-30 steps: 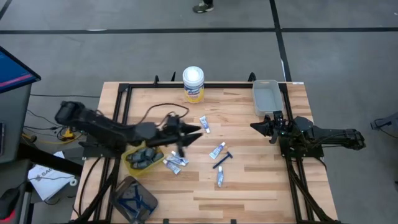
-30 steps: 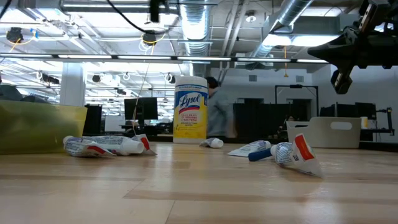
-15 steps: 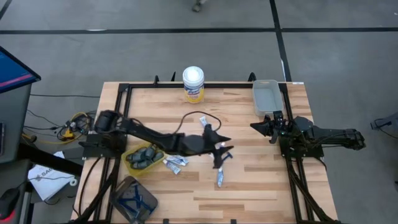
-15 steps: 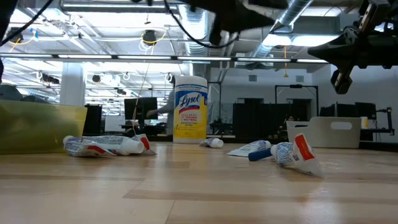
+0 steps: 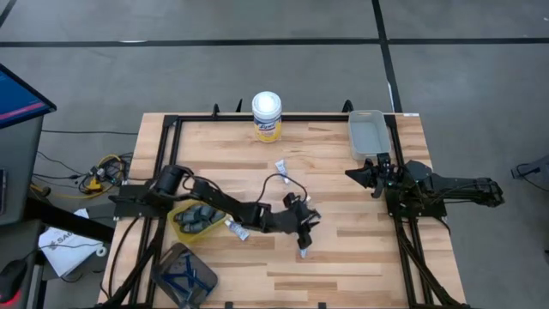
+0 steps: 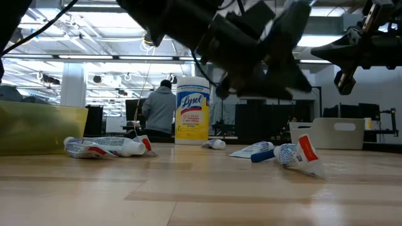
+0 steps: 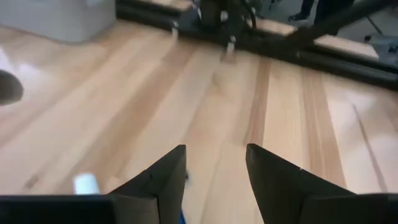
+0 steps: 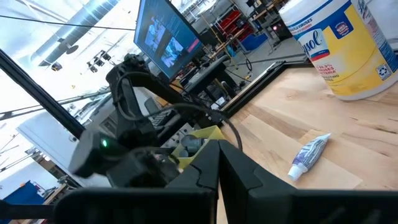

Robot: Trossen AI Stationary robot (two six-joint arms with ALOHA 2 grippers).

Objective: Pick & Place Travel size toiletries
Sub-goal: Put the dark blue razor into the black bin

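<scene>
left gripper swung from yellow bin to small white blue-print tube, fingers parted, empty; centre before closing.

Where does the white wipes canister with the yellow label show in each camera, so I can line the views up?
High view: wipes canister at the table's far edge, left of the grey bin.
Low view: canister upright at centre, behind the tubes.
Left wrist view: not in it.
Right wrist view: canister at upper right, a white tube lying before it.
Shared landmark: the canister itself.
</scene>
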